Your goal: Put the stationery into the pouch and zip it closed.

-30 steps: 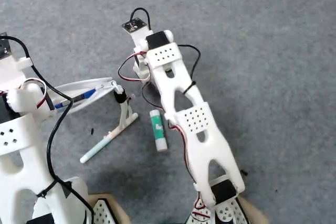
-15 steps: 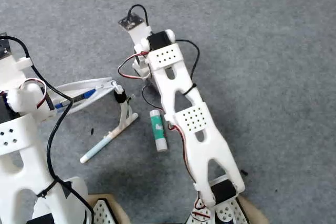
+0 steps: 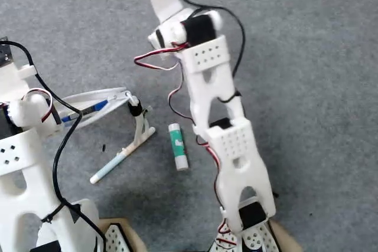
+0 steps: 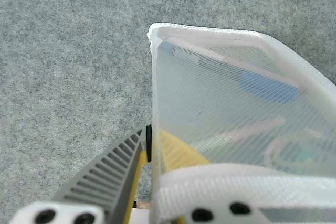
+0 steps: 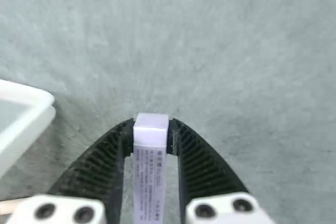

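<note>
A translucent pouch (image 3: 97, 105) lies at the left with a blue pen (image 3: 88, 111) inside it. My left gripper (image 4: 149, 148) is shut on the pouch's (image 4: 226, 103) edge, with its mesh wall rising right beside the fingers. My right gripper (image 5: 150, 132) is shut on a white eraser (image 5: 150, 127) and hovers above the grey mat. The right arm (image 3: 204, 57) stands raised beyond the pouch's open end. A green and white glue stick (image 3: 178, 146) and a pale blue pen (image 3: 121, 157) lie on the mat near the pouch's mouth.
A black zip pull (image 3: 134, 102) with a white strap hangs at the pouch's mouth. A pouch corner (image 5: 23, 109) is off to one side below the right gripper. Open grey mat (image 3: 307, 75) stretches to the right and far side. Arm bases stand at the near edge.
The right arm has lifted its wrist up and away from the mat beside the pouch's mouth. The left arm, pouch, glue stick and loose pen have stayed put.
</note>
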### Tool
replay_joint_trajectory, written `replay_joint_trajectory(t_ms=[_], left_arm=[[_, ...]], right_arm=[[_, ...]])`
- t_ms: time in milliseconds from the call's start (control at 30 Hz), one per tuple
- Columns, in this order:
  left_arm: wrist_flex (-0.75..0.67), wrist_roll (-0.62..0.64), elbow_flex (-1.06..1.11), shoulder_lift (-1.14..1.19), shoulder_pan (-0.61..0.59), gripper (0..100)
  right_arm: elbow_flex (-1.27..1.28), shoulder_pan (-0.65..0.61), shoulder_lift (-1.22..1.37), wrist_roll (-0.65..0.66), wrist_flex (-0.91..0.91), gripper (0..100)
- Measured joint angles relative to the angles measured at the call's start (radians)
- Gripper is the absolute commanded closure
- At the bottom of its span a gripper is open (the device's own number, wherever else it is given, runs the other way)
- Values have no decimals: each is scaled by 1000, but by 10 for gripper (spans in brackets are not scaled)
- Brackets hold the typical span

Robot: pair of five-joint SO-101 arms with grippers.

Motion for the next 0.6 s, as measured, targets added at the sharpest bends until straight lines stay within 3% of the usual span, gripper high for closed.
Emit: replay_joint_trajectory(t_ms=[333,600], left_arm=[[0,0,0,0,3,973],[2,0,0,0,80,973]], right_arm=[[250,-5,-499,-25,3,986],[502,-107,-870,-61,3,986]])
